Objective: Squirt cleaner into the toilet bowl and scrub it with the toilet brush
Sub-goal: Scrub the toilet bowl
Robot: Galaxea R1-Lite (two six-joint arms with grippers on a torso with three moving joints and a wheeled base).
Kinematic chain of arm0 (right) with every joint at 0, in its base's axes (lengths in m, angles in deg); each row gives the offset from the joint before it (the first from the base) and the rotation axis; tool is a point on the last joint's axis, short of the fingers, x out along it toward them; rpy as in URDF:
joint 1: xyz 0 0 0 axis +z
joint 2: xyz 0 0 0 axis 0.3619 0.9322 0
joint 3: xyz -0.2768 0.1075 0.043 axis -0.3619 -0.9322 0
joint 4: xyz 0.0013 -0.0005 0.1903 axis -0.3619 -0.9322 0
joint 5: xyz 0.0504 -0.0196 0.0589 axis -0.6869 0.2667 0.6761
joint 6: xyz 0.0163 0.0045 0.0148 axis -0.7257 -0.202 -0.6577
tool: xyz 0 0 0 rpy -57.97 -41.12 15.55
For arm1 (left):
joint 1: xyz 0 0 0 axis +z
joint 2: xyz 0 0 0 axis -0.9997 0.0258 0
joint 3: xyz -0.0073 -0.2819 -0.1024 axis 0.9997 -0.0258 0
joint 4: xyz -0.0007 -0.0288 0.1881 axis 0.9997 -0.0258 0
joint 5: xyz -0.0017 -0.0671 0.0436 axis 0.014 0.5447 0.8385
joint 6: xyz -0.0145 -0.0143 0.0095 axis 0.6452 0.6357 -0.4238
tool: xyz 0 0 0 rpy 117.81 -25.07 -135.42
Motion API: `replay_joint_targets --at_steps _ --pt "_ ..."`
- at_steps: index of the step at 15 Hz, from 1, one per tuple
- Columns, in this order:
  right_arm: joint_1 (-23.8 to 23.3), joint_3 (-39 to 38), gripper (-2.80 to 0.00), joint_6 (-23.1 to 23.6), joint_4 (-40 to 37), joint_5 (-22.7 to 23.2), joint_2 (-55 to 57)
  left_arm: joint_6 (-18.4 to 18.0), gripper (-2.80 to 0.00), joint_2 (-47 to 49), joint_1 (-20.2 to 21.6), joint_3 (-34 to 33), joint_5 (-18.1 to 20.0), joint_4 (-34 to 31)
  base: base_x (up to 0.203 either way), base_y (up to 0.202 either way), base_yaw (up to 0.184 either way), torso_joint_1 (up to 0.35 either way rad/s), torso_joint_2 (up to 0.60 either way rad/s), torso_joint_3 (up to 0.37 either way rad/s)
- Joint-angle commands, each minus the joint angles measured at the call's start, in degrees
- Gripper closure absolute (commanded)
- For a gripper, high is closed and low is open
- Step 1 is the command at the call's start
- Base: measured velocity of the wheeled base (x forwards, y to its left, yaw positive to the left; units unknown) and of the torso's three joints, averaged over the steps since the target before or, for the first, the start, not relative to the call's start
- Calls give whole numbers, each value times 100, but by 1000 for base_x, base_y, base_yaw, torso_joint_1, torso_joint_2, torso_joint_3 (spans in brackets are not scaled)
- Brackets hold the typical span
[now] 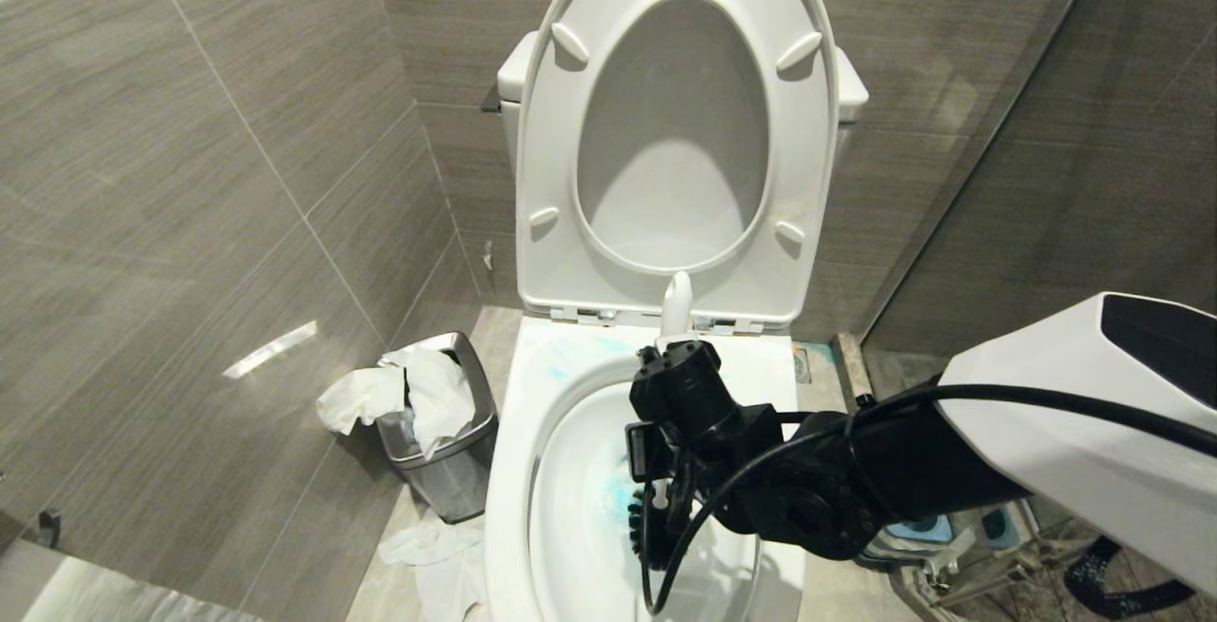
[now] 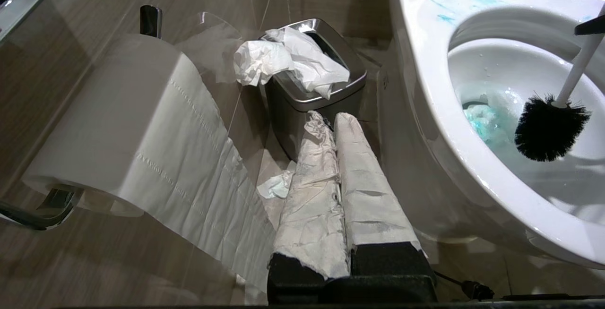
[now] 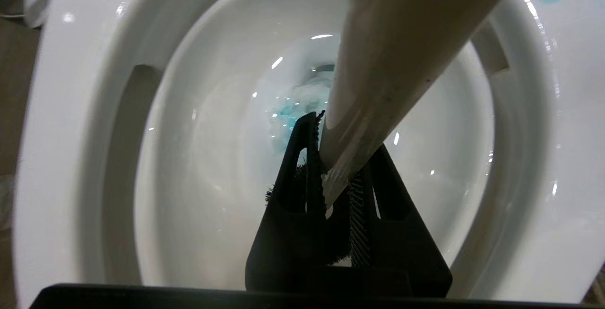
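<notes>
A: Where's the brush?

B: Toilet brush is inside the toilet bowl, black bristle head down nr the blue-tinted water, white handle sticking up past the back rim. Can't say if the bristles touch the ceramic – head looks just clear of the wall, I think.

A: Who's got it?

B: Right claw, reaching in from the right side over the bowl, fingers pinched narrow on the handle.

A: Cleaner?

B: Cleaner shows as turquoise clouding in the water, plus thin smears on the back-left of the rim. Seat and lid are up.

A: Left claw?

B: Left claw parked low beside the bowl, fingers pressed together w/ nothing between, wrapped in white paper. Waste bin stuffed w/ tissue just ahead of it, toilet roll on its holder alongside.
</notes>
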Motion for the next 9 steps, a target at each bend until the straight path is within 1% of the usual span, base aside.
replay_joint_targets --at_steps 1,3,5,7,9 --pt "384 26 0 -34 20 -7 -53 -4 0 -2 0 0 2 3 0 0 0 0 0 0" --pt "518 350 0 -30 21 -10 184 -4 0 -2 0 0 2 3 0 0 0 0 0 0" --pt "542 853 0 -9 -4 -33 467 -4 0 -2 0 0 2 3 0 0 0 0 0 0" --pt "524 1316 0 27 -27 -165 777 -4 0 -2 0 0 2 3 0 0 0 0 0 0" --pt "376 1601 0 127 -30 -206 961 -4 0 -2 0 0 2 3 0 0 0 0 0 0"
